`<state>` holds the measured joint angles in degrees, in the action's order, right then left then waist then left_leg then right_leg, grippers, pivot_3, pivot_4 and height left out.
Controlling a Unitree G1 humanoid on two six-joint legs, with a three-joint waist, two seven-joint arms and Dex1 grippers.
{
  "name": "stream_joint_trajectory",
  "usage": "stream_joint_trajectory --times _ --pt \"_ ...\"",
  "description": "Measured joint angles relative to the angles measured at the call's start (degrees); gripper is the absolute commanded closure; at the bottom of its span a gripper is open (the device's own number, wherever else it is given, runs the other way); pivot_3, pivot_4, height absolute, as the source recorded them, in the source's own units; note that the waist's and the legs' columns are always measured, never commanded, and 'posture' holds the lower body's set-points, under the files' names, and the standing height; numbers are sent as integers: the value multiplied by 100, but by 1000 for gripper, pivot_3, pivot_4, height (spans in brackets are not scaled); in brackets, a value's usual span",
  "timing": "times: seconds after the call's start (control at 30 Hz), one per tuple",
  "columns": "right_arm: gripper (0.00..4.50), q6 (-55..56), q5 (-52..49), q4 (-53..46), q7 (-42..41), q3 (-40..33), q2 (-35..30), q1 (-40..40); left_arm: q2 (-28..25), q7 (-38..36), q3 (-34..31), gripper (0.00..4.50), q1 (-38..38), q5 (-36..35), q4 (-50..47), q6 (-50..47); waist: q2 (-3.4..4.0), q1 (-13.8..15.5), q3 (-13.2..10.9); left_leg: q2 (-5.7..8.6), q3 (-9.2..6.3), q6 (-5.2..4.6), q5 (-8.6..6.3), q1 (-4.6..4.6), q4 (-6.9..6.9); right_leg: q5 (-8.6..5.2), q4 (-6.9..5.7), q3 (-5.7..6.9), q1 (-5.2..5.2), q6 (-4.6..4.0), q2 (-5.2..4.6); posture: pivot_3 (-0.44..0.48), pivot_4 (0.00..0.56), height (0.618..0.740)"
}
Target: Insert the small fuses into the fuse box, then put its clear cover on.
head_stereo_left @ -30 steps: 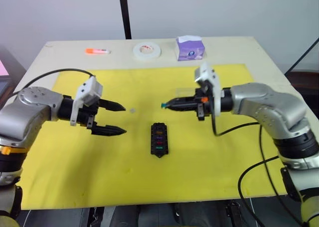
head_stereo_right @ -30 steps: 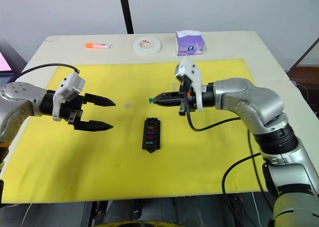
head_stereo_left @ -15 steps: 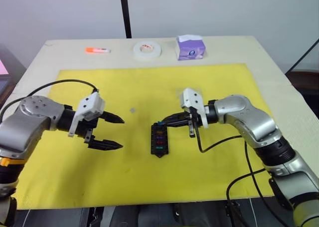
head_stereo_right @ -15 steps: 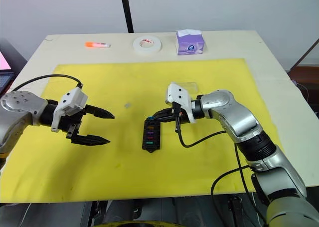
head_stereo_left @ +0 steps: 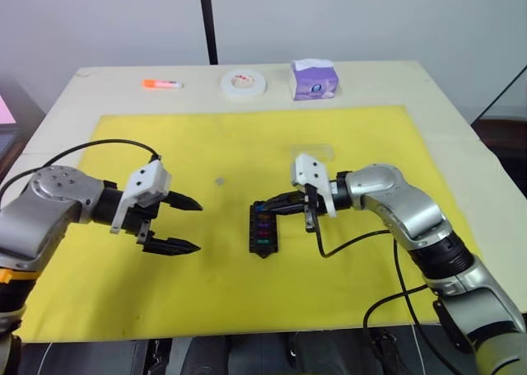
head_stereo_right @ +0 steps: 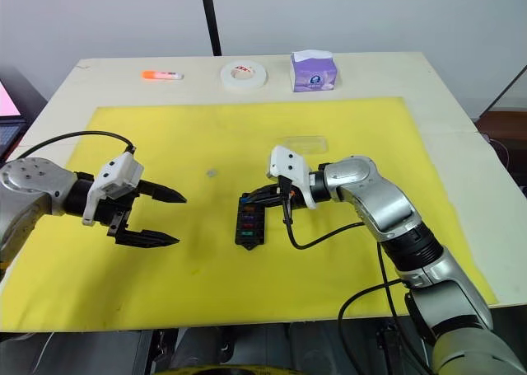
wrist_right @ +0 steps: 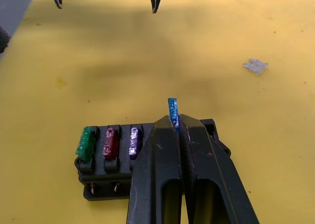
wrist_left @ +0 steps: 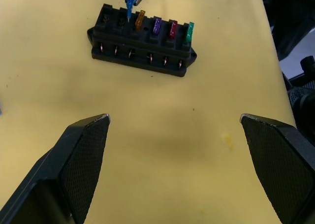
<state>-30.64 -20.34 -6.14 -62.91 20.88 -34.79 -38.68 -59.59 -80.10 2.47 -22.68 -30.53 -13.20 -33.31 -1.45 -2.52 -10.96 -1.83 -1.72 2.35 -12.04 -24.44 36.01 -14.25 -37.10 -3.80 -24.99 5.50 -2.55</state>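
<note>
Black fuse box (head_stereo_left: 263, 227) lies mid yellow mat (head_stereo_left: 206, 292) on the table (head_stereo_left: 66, 103), holding green, red, purple and amber fuses. Right pincer (wrist_right: 177, 123) pinches a blue fuse (wrist_right: 172, 111) over the box's far end. Left pincer (head_stereo_left: 185, 224) hovers left, wide apart. Clear cover (head_stereo_left: 314, 152) lies farther back; a grey fuse (head_stereo_left: 219, 180) lies loose.

No text, label, brand, number or sign can be read on anything on the table.

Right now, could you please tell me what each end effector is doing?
Left end effector: open, holding nothing.
Right end effector: shut on the blue fuse, over the fuse box.
</note>
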Motion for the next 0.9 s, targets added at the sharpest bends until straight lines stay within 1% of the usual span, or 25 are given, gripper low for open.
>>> stream_joint_trajectory --times 0.3,0.9 --pt "4500 11 204 191 5 0 21 2 2 38 0 42 -1 -2 0 -13 0 0 0 0 0 0 0 0 2 1 -3 0 0 0 1 0 150 740" --pt "4500 39 436 204 -86 18 166 25 9 109 1 42 27 -8 -47 -37 0 0 0 0 0 0 0 1 5 1 -9 0 1 2 1 0 150 740"
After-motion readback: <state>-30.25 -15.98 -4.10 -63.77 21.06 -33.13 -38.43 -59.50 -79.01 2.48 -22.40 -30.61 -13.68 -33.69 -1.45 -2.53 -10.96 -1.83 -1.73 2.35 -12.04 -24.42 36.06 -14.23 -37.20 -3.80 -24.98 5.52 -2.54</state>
